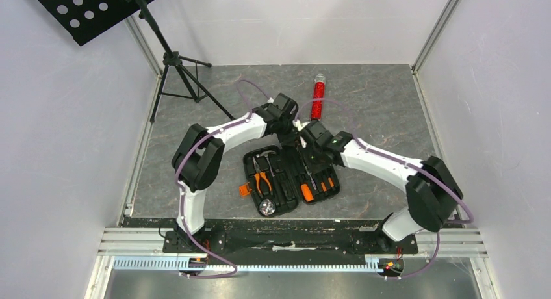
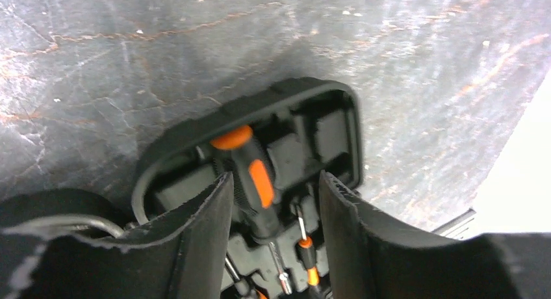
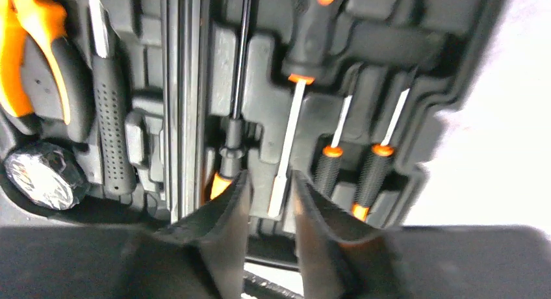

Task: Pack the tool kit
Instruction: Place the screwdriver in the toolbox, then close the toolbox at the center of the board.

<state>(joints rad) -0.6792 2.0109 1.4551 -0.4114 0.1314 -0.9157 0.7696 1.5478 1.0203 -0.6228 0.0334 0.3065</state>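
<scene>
— Black pads [image 2: 201, 240] apart: our left gripper [image 2: 274, 182] hangs open over the big screwdriver [image 2: 250, 175], which lies in its slot. Our right gripper [image 3: 269, 179] gapes narrowly over a blade [image 3: 284, 149], clamping nothing.
— And the case [image 1: 284, 194]?
— Open flat, centre of the top view, tools in both halves.
— Filling looks done, we judge. Next we lift clear, fold one half over, latch.
</scene>
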